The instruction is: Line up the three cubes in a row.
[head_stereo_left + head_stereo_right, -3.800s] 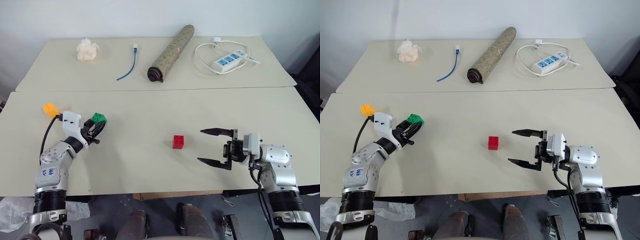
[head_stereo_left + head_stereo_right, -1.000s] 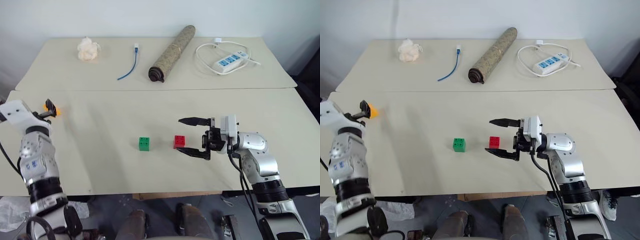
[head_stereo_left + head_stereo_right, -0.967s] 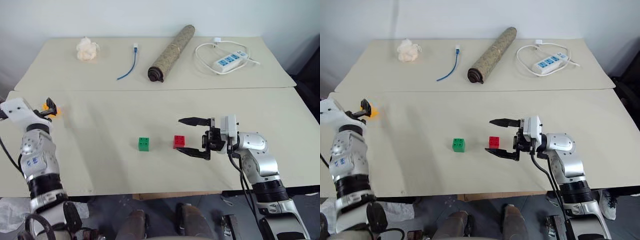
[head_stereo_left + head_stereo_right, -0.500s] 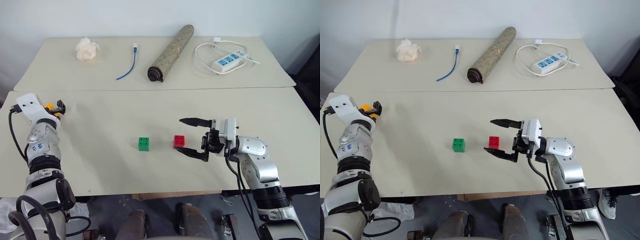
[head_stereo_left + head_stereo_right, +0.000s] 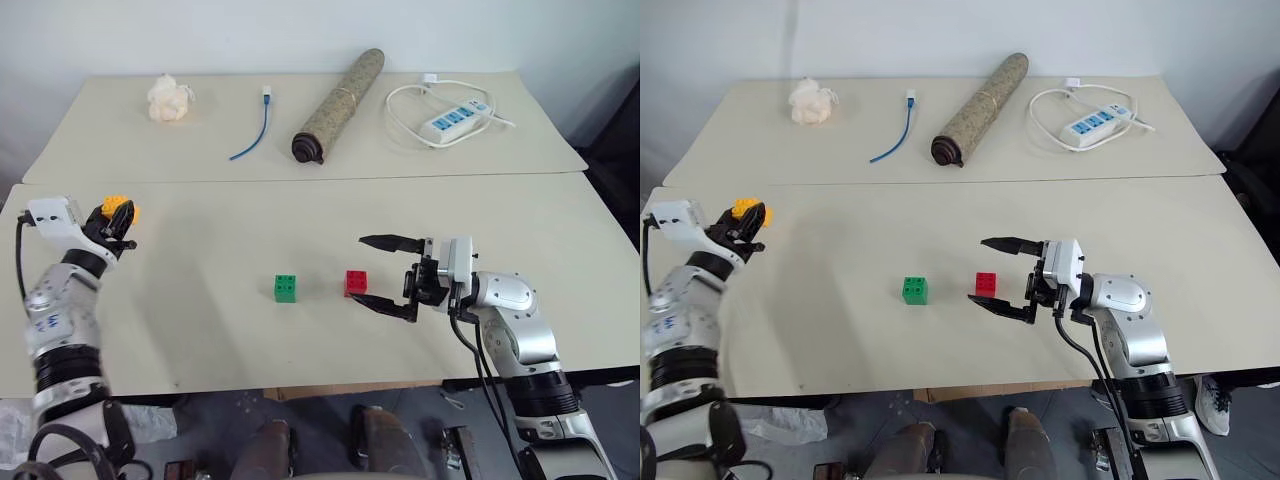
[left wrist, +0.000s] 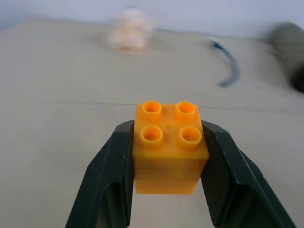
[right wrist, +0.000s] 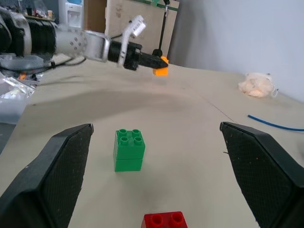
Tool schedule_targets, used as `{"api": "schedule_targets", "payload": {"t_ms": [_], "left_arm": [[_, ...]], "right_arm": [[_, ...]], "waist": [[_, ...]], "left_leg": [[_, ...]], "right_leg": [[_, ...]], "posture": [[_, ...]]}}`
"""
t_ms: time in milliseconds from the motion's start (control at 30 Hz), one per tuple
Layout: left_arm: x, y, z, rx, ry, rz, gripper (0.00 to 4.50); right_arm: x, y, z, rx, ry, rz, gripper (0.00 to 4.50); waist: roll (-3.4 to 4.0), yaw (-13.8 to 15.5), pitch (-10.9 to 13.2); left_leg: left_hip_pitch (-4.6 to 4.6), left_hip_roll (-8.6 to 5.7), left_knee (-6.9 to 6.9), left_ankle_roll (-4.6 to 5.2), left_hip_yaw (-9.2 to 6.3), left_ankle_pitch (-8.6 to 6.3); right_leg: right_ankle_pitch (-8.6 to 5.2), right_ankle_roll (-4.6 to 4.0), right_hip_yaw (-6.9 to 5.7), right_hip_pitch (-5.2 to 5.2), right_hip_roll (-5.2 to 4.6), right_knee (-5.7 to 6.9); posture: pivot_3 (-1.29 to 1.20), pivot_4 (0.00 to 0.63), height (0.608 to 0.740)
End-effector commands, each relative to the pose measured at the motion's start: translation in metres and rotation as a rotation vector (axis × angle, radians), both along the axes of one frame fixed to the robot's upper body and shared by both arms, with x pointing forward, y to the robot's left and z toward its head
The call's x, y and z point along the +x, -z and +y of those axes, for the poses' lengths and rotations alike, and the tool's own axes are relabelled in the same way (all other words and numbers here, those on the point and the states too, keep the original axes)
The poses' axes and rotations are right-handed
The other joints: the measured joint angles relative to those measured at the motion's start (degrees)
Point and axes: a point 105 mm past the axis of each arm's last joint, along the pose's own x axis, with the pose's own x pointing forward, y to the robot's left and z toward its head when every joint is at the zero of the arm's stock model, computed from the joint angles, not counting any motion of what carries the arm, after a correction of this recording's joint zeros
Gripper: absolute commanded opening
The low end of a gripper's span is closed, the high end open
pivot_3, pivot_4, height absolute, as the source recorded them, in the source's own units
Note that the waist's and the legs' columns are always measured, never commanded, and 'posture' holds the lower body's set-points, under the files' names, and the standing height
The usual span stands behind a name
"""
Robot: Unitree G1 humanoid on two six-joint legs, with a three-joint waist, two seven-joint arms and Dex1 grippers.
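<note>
Left wrist view: our left gripper (image 6: 166, 190) clamps the orange block (image 6: 167, 147). Green block (image 5: 285, 288) and red block (image 5: 355, 283) sit mid-table; right gripper (image 5: 385, 273) gapes beside red. We should set orange down level, left of green.

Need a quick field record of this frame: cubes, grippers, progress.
orange-yellow cube: clamped between the left gripper fingers, near the table's left edge
green cube: on the near table, studs up
red cube: right of the green cube, small gap between them
right gripper: open, fingers either side of the red cube, not touching it
progress: two cubes side by side, the third not yet placed
</note>
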Motion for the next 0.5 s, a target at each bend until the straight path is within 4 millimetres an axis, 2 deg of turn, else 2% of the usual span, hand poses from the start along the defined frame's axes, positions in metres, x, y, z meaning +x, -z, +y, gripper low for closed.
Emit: {"api": "schedule_targets", "payload": {"t_ms": [33,100,200,333,500], "left_arm": [[-0.031,-0.024,-0.048,0.174,0.432,-0.052,1.50],[-0.042,-0.018,-0.065,0.240,0.589,-0.010,1.50],[-0.047,-0.002,-0.079,0.327,0.711,0.066,1.50],[-0.055,0.020,-0.108,0.377,0.912,0.100,1.50],[-0.049,0.038,-0.128,0.456,1.048,0.098,1.50]], "right_arm": [[-0.003,-0.007,-0.010,0.011,0.024,-0.037,4.50],[-0.004,-0.001,-0.015,-0.007,0.026,-0.027,4.50],[-0.005,0.004,-0.021,-0.033,0.026,-0.023,4.50],[-0.003,0.009,-0.033,-0.056,0.055,-0.023,4.50],[-0.012,0.010,-0.036,-0.091,0.032,-0.020,4.50]], "waist": [[0.07,0.02,0.04],[0.15,0.38,0.08],[0.25,0.51,0.15],[0.28,0.26,0.16],[0.28,0.35,0.17]], "left_leg": [[0.00,0.00,-0.01,0.00,0.01,0.00],[0.00,-0.02,0.00,0.01,-0.03,0.00],[0.01,-0.10,0.01,0.09,-0.13,0.03],[0.02,-0.08,-0.01,0.10,-0.09,0.03],[0.00,-0.05,-0.05,0.10,-0.02,0.03]], "right_leg": [[-0.01,-0.01,0.01,0.00,-0.01,-0.01],[-0.01,-0.02,0.02,0.05,-0.08,-0.05],[-0.02,-0.03,0.09,0.16,-0.15,-0.09],[-0.02,-0.03,0.11,0.13,-0.11,-0.05],[-0.02,-0.03,-0.02,0.06,-0.04,-0.04]], "posture": [[0.00,0.150,0.740],[0.00,0.150,0.740],[0.00,0.150,0.740],[0.00,0.150,0.740],[0.00,0.150,0.740]]}}
